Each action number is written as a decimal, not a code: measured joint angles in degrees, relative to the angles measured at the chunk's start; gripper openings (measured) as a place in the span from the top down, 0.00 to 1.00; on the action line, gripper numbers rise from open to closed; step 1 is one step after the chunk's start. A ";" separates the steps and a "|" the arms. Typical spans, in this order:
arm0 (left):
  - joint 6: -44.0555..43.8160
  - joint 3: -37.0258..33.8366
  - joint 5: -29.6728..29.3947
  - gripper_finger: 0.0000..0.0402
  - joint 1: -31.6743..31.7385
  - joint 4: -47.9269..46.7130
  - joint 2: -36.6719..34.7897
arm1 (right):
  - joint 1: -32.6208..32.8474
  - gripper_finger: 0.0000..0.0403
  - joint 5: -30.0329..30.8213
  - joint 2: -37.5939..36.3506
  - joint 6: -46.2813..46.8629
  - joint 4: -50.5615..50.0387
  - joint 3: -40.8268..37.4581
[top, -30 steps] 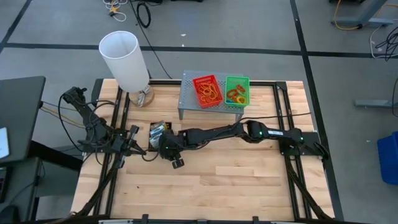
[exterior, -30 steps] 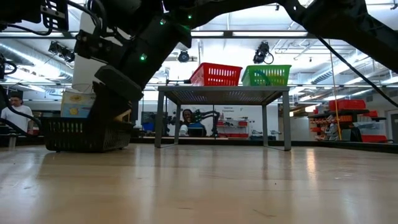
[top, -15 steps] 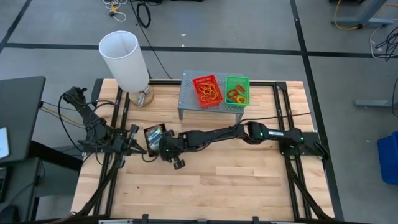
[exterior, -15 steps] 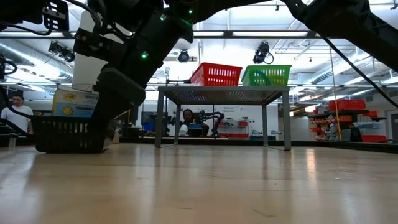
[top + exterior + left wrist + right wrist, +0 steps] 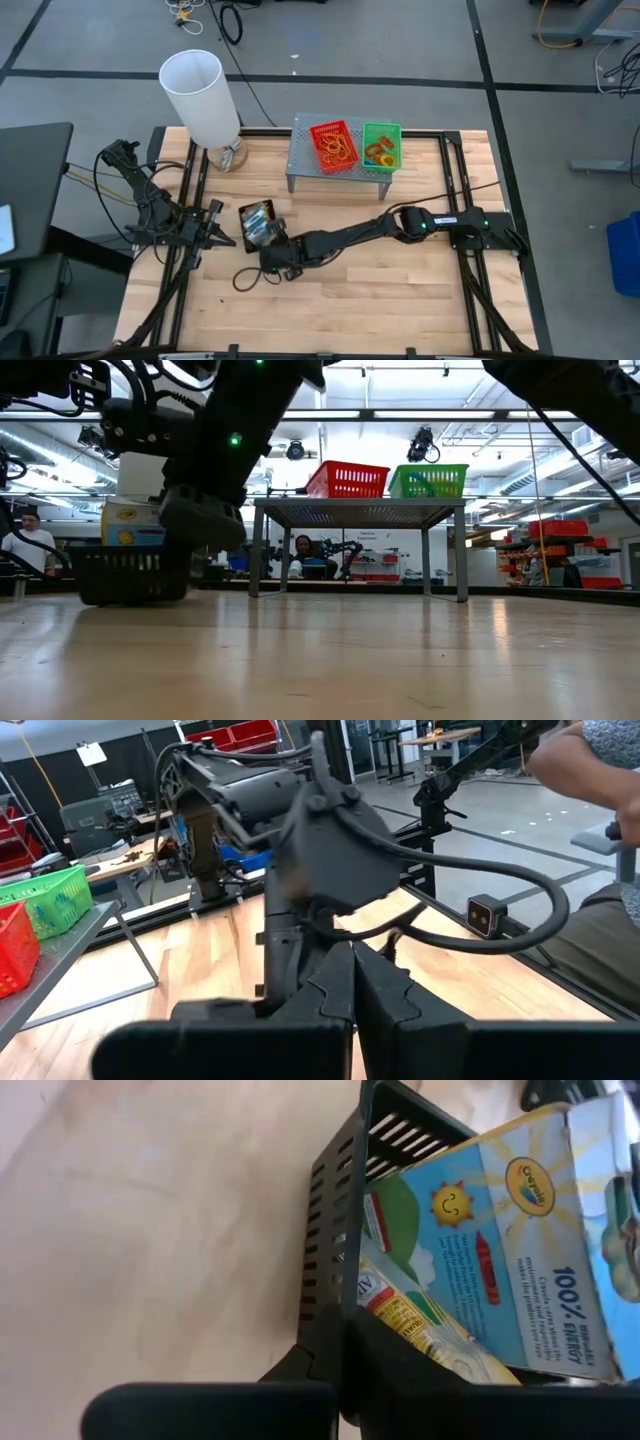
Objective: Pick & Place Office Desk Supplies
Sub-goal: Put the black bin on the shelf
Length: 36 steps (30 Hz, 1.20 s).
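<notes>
- Wooden tabletop (image 5: 400, 290) fills the high view, with a grey floor around it and a workshop room behind it in the low view.
- Landmark: the black box (image 5: 258, 222), a slatted basket on the left half of the tabletop.
- In the black box stands a blue-and-white crayon box (image 5: 500, 1230), tilted, with a small packet (image 5: 400, 1315) tucked beside it against the slatted wall.
- In the low view the crayon box (image 5: 133, 525) rises above the rim of the black box (image 5: 130, 575).
- The right hand (image 5: 275, 250) is at the black box's near corner; the right wrist view shows its fingers closed on the box's slatted wall.
- The right arm stretches across the tabletop from the right edge to the black box.
- The left hand (image 5: 222, 238) lies just left of the black box, apart from it, its fingers pressed together on nothing.
- Beyond the black box, toward the far edge, stands a grey perforated stand (image 5: 340, 165).
- On that stand sit a red mesh tray (image 5: 333, 145) and a green mesh tray (image 5: 381, 146), side by side, each holding rubber bands (image 5: 336, 147).
- A tall white lampshade (image 5: 200, 95) stands at the far left corner, behind the black box.
- A person (image 5: 20, 540) sits in the room at the far left of the low view.
</notes>
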 joint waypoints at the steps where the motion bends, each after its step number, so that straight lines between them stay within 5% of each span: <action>1: 0.00 0.00 0.00 1.00 0.00 -0.02 0.00 | 0.22 0.98 1.48 0.00 -0.11 -0.46 0.00; 14: -0.24 0.00 0.02 1.00 0.00 -0.07 0.02 | 2.61 0.98 16.94 0.22 -1.53 -1.40 -0.11; 36: -0.85 0.02 0.07 1.00 -0.02 -0.20 0.04 | 1.56 0.98 18.43 -8.84 2.22 -9.90 -0.07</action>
